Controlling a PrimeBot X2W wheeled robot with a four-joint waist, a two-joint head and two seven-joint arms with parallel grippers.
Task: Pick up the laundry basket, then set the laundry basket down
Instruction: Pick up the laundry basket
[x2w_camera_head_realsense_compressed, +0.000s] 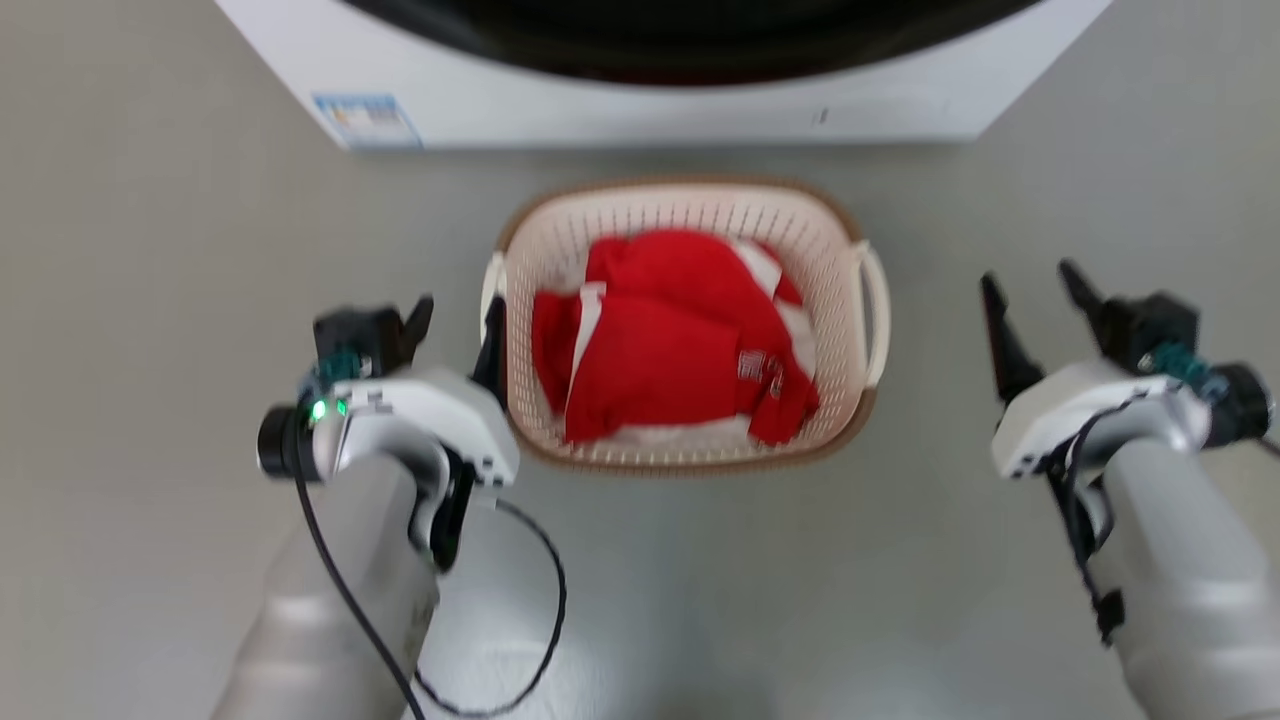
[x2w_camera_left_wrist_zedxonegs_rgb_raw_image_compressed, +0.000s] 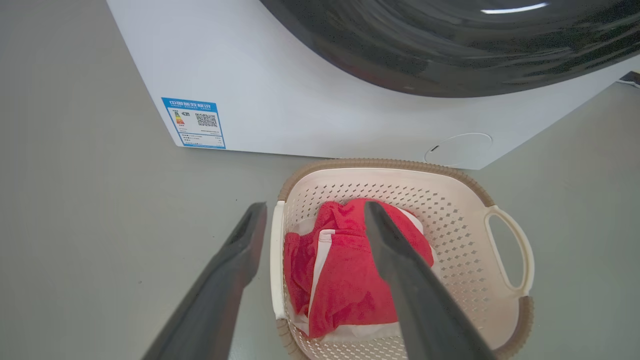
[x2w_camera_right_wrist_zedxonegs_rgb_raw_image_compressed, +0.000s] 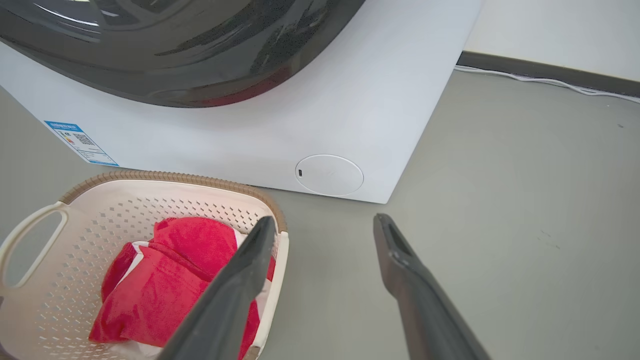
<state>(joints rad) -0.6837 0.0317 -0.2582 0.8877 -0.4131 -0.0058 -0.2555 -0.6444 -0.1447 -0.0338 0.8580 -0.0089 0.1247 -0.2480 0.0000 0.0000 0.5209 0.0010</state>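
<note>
On the floor just before the washing machine, the laundry basket sits unlifted. Left gripper gapes empty just short of its left handle; right gripper, wide open and empty too, hangs well off. Lift and set-down both remain.

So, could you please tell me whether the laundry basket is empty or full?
Partly full: the laundry basket holds crumpled red-and-white clothing lying below its rim.
</note>
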